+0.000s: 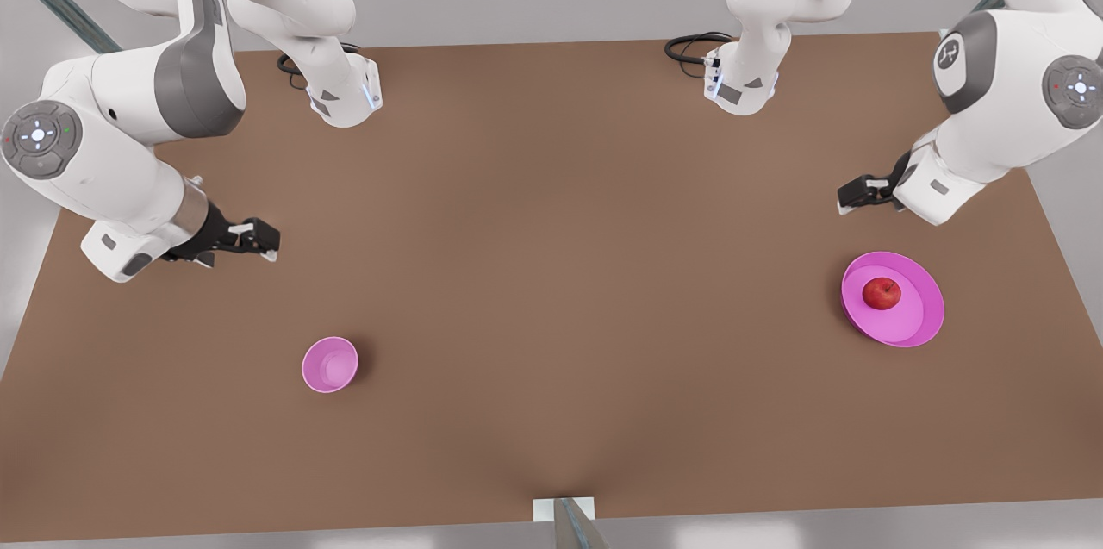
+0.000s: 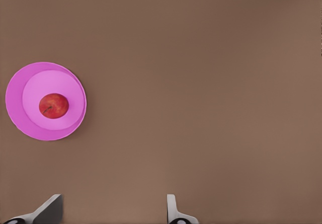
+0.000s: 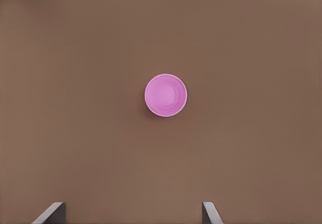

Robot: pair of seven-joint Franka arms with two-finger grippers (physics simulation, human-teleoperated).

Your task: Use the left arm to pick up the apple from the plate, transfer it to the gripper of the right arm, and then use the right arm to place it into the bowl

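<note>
Nothing is grasped yet: the apple point(image 1: 881, 293) sits on the plate point(image 1: 913, 327), so the left gripper point(image 1: 853, 196), fingers released and hovering nearby, must descend onto it while the right gripper point(image 1: 258, 240), also released, waits near the bowl point(image 1: 330, 364).

On the tabletop point(image 1: 551, 273), the apple point(image 1: 881, 293) lies on the plate point(image 1: 913, 327) at the front view's three o'clock; the bowl point(image 1: 330, 364) sits well apart, near eight o'clock.

Bare table point(image 1: 551, 273) between plate point(image 1: 913, 329) and bowl point(image 1: 330, 364) — open passage, well apart.
</note>
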